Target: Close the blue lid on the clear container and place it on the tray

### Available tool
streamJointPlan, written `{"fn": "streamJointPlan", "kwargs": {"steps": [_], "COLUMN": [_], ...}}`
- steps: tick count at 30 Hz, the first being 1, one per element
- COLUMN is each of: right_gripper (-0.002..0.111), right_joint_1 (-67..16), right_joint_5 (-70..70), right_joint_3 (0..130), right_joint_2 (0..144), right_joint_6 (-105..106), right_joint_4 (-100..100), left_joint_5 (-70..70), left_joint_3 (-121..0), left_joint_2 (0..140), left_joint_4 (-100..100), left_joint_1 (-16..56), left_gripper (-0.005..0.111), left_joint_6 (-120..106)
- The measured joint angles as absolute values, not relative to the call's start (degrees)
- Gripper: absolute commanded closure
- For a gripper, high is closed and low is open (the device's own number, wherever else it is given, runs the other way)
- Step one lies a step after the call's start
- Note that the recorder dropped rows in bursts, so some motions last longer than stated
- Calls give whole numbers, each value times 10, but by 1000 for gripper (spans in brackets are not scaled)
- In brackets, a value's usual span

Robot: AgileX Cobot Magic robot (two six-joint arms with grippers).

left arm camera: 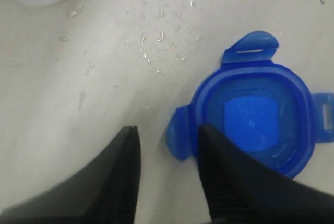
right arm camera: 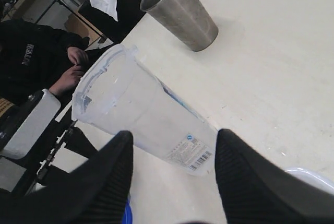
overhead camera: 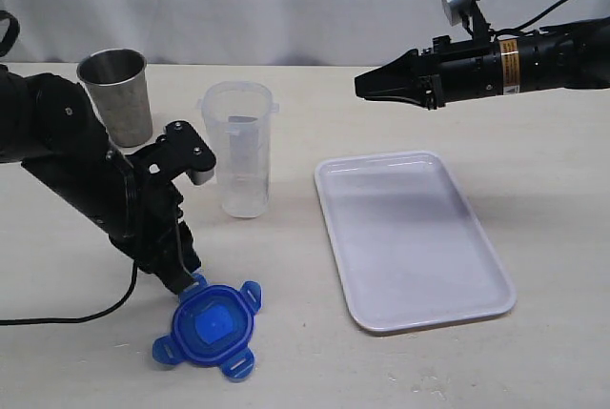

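The left gripper (overhead camera: pixel 182 280) is down low at the table. Its two black fingers stand a little apart and I see nothing held between them. One small tab of the blue lid (overhead camera: pixel 212 325) sits right at the finger tips, close to one finger. The lid lies flat on the table (overhead camera: pixel 553 237) with its four tabs sticking out.

Further off stands the clear container (overhead camera: pixel 238 152). It is upright and its top is not covered. A grey metal cup (overhead camera: pixel 116 94) stands near it, on the left arm's side. The white tray (overhead camera: pixel 329 204) lies on the other side of the container, and there is nothing on it.

The right gripper (overhead camera: pixel 364 85) hangs up in the air and points toward the container. Its fingers are wide and hold nothing.

I think the lid has to be picked up first. The tab looks thin, so if the fingers pinch only that, the lid could slip out or tip. If the fingers push and do not pinch, the lid could slide away. The container is tall and thin, so a hard push on its top could knock it over, maybe into the cup
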State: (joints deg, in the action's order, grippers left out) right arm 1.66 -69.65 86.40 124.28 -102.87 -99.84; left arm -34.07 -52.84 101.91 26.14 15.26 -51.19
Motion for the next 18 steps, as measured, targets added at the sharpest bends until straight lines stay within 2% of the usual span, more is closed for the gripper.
{"fn": "streamJointPlan", "kwargs": {"steps": [12, 18], "right_gripper": [61, 61], "right_joint_1": [17, 17], "right_joint_5": [-697, -697], "right_joint_3": [864, 864], "right_joint_2": [1243, 1243], "right_joint_6": [-1029, -1029], "right_joint_4": [-998, -998], "left_joint_5": [-332, -340], "left_joint_3": [-528, -528], "left_joint_2": [1084, 1084], "left_joint_4": [264, 344], "left_joint_1": [153, 153], "left_gripper": [65, 65], "left_joint_6": [-528, -597]}}
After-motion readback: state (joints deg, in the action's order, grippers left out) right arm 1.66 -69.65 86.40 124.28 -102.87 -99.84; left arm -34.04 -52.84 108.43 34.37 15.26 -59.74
